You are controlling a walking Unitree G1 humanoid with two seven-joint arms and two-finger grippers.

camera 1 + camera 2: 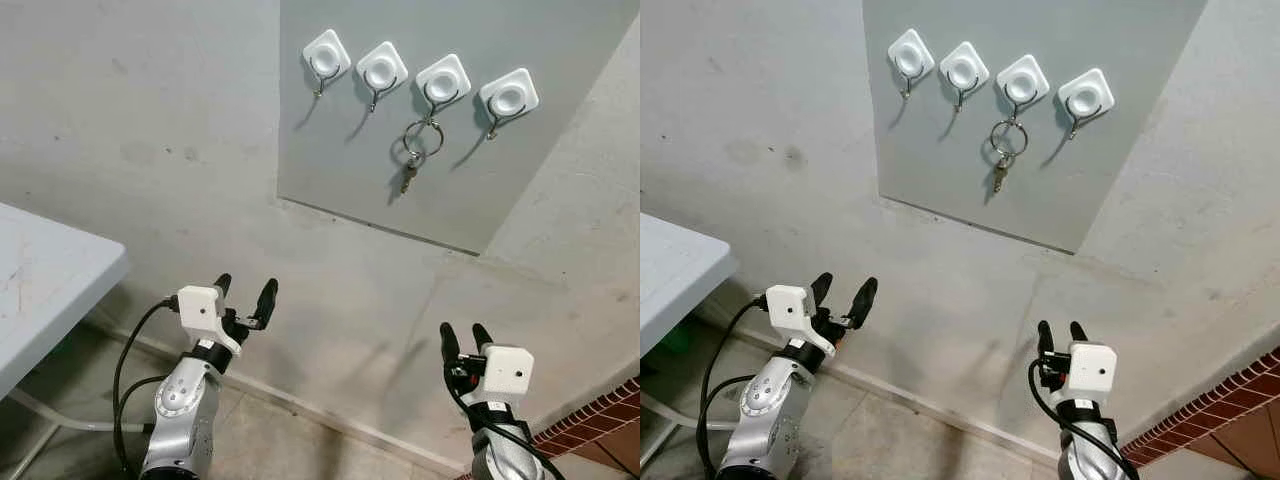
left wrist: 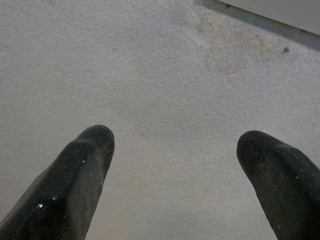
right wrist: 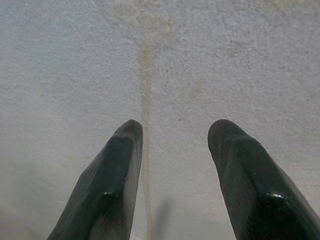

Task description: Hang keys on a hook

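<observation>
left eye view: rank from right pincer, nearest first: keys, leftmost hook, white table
1. keys: hanging from the third hook from the left on the grey board, up and a little left of the right pincer.
2. leftmost hook: top of the board, higher and further left.
3. white table: far left edge, beyond the left pincer.

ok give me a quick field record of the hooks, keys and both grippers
hooks: four white hooks in a row on a grey panel
keys: keyring with key hanging from third hook from left
left gripper: open, empty, low near wall
right gripper: open, empty, low near wall
table: white, at left
task state: keys hung
</observation>
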